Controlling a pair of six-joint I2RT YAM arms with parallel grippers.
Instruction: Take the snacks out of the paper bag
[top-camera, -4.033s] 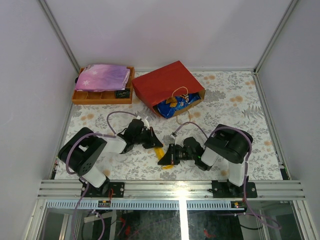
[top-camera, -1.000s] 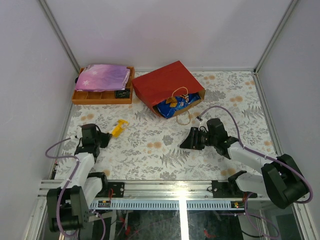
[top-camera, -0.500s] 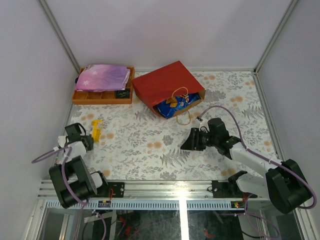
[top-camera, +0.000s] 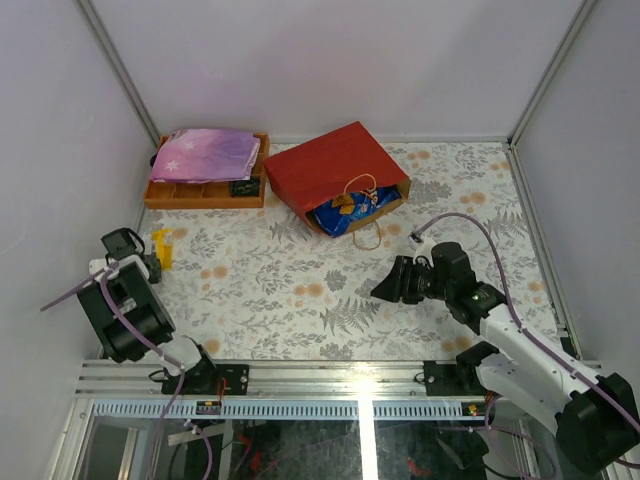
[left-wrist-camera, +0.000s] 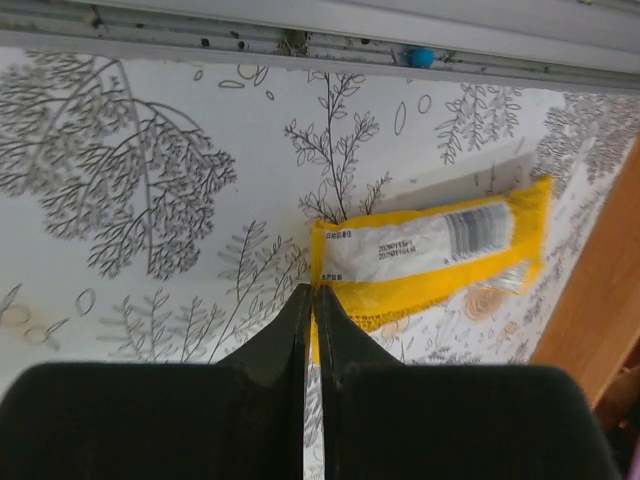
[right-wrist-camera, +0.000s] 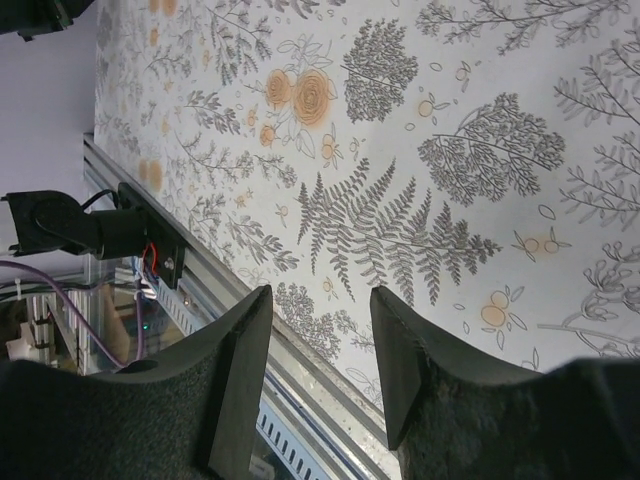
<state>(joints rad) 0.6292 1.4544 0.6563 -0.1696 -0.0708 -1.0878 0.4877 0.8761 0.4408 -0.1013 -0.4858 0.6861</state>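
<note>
Caution: the left jaws, closed on only the edge of the yellow packet (left-wrist-camera: 430, 255) near the left border of the worktop (top-camera: 300, 300), may let it slip, and the right jaws, open and empty, may drag the paper bag (top-camera: 330, 168) when pulling the blue chip bag (top-camera: 352, 210) from its mouth.

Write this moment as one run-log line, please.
left gripper: shut on yellow snack packet | right gripper: open, empty | Doritos bag: in mouth of red paper bag
</note>
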